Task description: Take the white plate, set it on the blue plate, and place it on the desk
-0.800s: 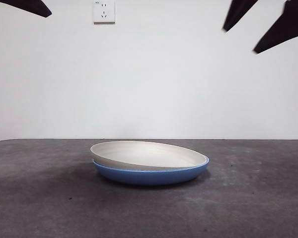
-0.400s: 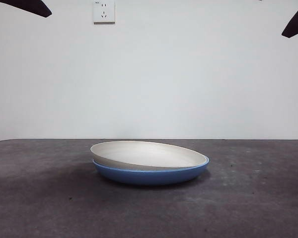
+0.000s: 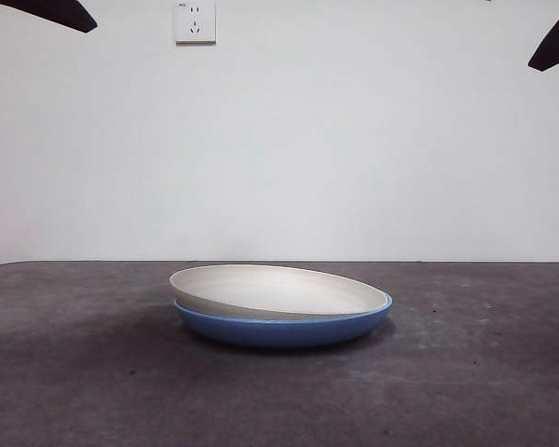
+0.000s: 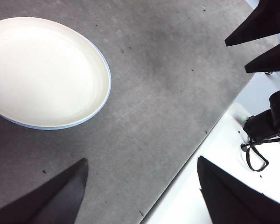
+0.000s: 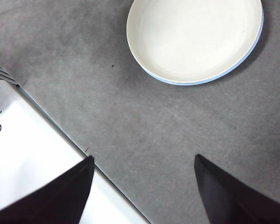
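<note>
The white plate (image 3: 278, 290) lies in the blue plate (image 3: 284, 330) at the middle of the desk (image 3: 466, 372), tilted a little with its left side higher. From above, the white plate (image 5: 193, 37) covers the blue plate (image 5: 210, 80) down to a thin rim. My right gripper (image 5: 142, 186) hangs open and empty high above the desk, off to one side of the stack. My left gripper (image 4: 142, 186) is also open and empty, well away from the white plate (image 4: 44, 70) and its blue rim (image 4: 86, 118). Nothing touches the plates.
Black arm tips sit at the top corners of the front view (image 3: 61, 13) (image 3: 557, 42). A wall socket (image 3: 195, 20) is on the white wall behind. The desk's edge meets a white base (image 5: 28, 149) with a black cable (image 4: 256, 154).
The dark jaws at the front view's upper right rose and drew back into the corner a second ago, then stayed still. The plates have not moved.
</note>
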